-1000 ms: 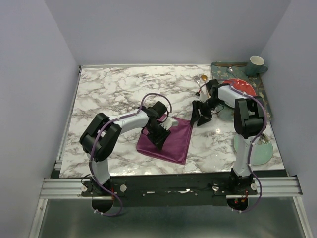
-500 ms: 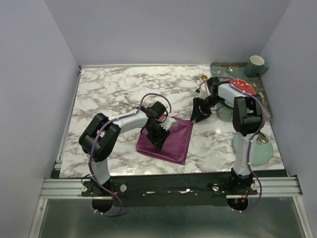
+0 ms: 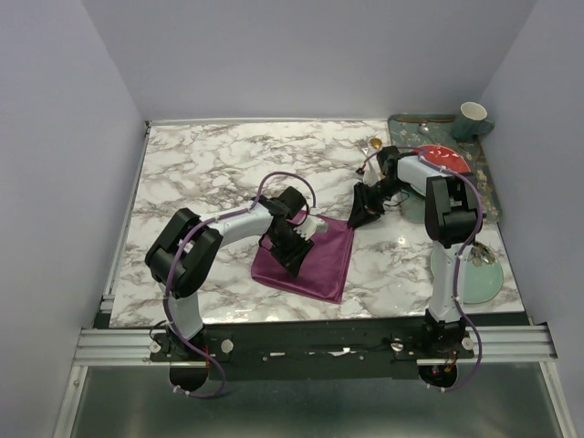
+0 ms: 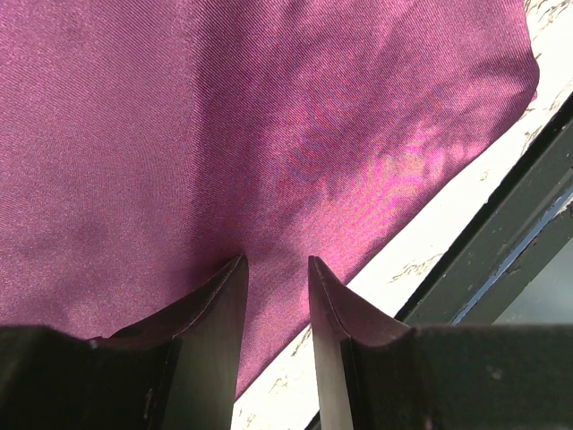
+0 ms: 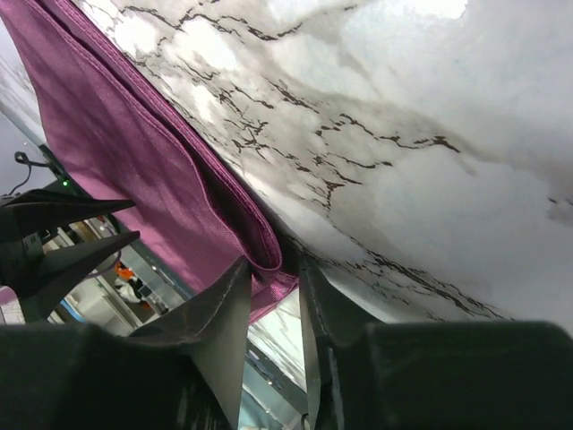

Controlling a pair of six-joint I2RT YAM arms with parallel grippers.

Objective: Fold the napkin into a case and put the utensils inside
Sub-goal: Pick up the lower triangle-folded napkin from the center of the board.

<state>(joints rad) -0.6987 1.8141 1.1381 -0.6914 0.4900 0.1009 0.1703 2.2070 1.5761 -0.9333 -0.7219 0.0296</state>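
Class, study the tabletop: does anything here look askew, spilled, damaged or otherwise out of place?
Nothing looks spilled or damaged. The napkin lies skewed to the table edges, its far right corner between the right gripper's jaws. A gold spoon lies alone on the marble, right beside the tray.
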